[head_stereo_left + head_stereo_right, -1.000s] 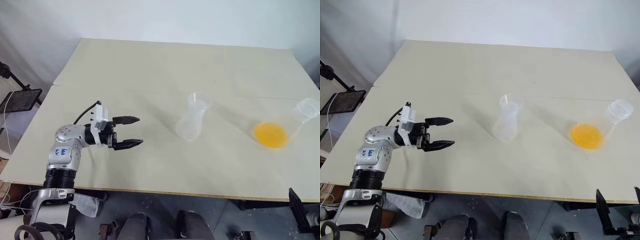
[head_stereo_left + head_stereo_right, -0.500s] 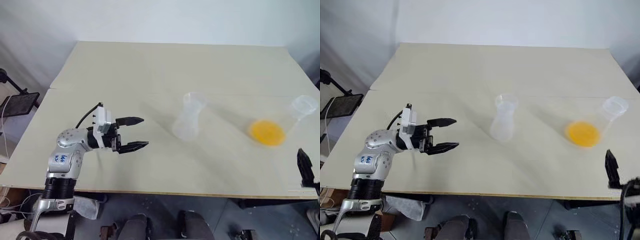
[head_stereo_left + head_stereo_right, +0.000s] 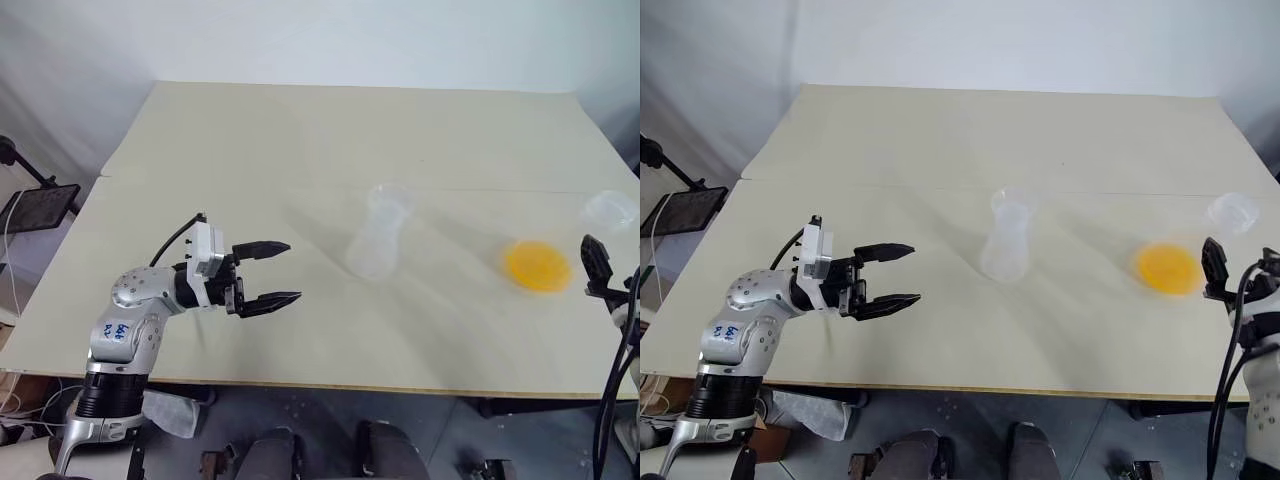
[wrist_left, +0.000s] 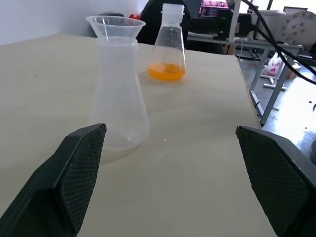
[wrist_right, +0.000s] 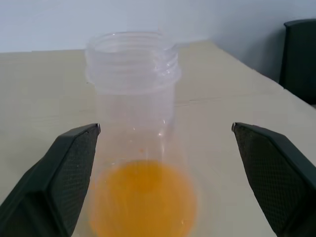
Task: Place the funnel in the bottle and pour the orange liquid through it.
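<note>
Gaping right hand (image 5: 163,182) framing flask (image 5: 136,148)

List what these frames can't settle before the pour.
- Funnel stem: left wrist view, hidden inside the bottle neck; seating depth unclear.
- Right gripper: head views, arm cut off by the frame edge.
- Flask with the orange liquid: right wrist view, base cut off at the frame edge.
- Flask markings: too small to read.
</note>
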You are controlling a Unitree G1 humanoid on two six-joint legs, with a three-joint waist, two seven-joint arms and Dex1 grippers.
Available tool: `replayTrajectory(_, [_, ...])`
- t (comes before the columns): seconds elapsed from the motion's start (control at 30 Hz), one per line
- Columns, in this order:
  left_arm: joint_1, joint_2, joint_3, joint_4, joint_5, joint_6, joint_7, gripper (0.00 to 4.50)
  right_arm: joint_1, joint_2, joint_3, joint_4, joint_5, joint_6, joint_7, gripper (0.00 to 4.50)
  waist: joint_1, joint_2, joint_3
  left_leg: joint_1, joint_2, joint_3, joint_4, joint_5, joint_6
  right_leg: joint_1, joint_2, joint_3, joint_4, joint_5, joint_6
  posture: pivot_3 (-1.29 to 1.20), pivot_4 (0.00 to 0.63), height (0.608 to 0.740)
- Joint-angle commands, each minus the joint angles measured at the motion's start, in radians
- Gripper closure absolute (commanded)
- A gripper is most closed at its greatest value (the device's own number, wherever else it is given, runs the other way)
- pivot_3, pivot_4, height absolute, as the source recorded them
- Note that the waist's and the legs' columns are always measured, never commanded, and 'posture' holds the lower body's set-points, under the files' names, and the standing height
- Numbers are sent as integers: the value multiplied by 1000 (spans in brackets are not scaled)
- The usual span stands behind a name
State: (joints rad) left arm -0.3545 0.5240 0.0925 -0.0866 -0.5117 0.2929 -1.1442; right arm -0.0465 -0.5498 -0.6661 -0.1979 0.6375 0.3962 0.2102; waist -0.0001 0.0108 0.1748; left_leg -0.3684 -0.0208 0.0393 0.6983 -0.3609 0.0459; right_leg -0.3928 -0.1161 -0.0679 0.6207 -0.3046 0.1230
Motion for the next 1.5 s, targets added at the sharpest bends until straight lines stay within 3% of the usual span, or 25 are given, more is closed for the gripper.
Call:
replayTrajectory(0.03, [8,8,9,-50,-28,-1,12,22,-63,-24,-8,26,21,24,-7,0,0,0,0,0,0,0,0,0,0,0,0,0,0,0,0,0,150,740])
replayTrajectory(0.33, [18,0,0,-72,-35,-1,32,22,-155,-65,34,124,-25,50,29,0,0,0,0,0,0,0,0,0,0,0,0,0,0,0,0,0,150,740])
replayTrajectory(0.43, [17,0,1,-72,-37,-3,35,0,-173,-65,33,141,-31,47,38,641,0,0,0,-1,0,0,0,0,0,0,0,0,0,0,0,0,150,740])
replayTrajectory(0.57, [15,0,2,-70,-36,-7,36,0,-182,-61,31,139,-34,45,51,1890,1,0,0,-1,0,0,0,0,0,0,0,-1,0,0,0,0,150,740])
replayTrajectory(0.9, [18,-4,2,-69,-36,-14,43,0,-168,-68,53,79,-71,-60,147,1927,0,0,0,-1,0,0,0,0,0,0,0,-1,-1,0,0,0,150,740])
replayTrajectory(1.2, [35,-1,3,-80,-32,-19,55,0,-248,-149,305,-153,-268,-38,138,1927,-2,4,2,-1,1,1,-1,1,-2,-2,1,-1,-1,0,0,0,150,740])
replayTrajectory(1.5, [45,-14,-5,-96,-27,-23,82,0,-359,-156,489,-194,-432,-67,156,1927,2,4,3,-2,-1,-1,-1,1,-1,-2,0,-3,-2,0,0,0,150,740])
